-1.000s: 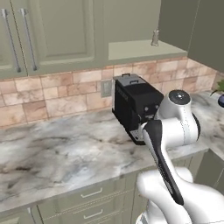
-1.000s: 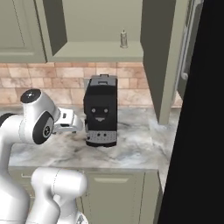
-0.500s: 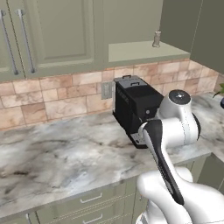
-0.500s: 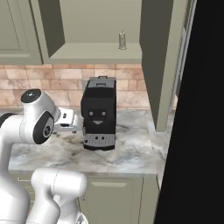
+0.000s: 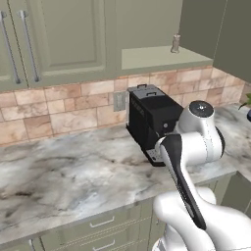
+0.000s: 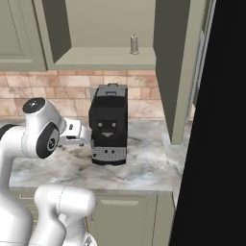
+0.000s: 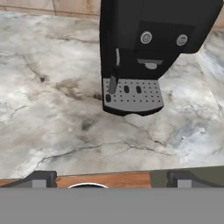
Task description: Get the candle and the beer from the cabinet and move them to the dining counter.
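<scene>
The cabinet (image 5: 63,39) hangs open above the coffee machine. Another at the upper left has its sage-green doors shut and its long silver bar handles (image 5: 29,46) upright. One of its doors (image 6: 14,29) also shows in the right base view. The candle is on the open cabinet's shelf; the beer and the dining counter are out of view. My gripper (image 7: 111,179) is open with nothing between its fingertips (image 7: 40,178). It hovers in front of the marbled worktop's edge and faces the front of a black coffee machine (image 7: 140,52). My hand (image 6: 74,133) sits just left of that machine.
The black coffee machine (image 5: 152,117) stands on the worktop (image 5: 63,171) against the tan tile backsplash (image 5: 59,112). The small pale candle sits on the open shelf above. A dark tall panel (image 6: 216,120) walls off the right. Drawer fronts (image 5: 98,228) lie below.
The whole picture has shifted slightly, so the base has moved a little. The arm keeps its pose and the gripper stays open.
</scene>
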